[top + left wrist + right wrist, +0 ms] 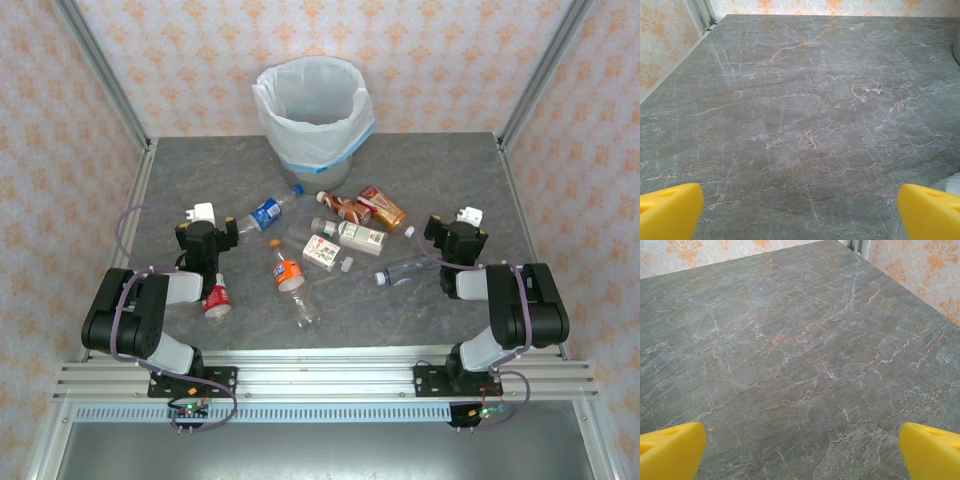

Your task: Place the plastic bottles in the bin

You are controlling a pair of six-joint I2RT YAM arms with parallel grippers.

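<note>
Left gripper point(800, 216) was wide open, yellow fingertips point(669, 210) at the bottom corners, grey marble table point(805, 110) showing between them. Patterned wallpaper point(662, 45) ran along the left and far edges, with a metal frame post point(704, 12) far-left. Pale clear blur point(951, 182) sat beside the right fingertip, unidentifiable.

No readable text anywhere. Plastic bottles point(288, 272): label print perhaps present, too small and blurred overhead.

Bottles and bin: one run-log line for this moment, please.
bottles scattered on table | bin upright | left hand open, empty | right hand open, empty
</note>
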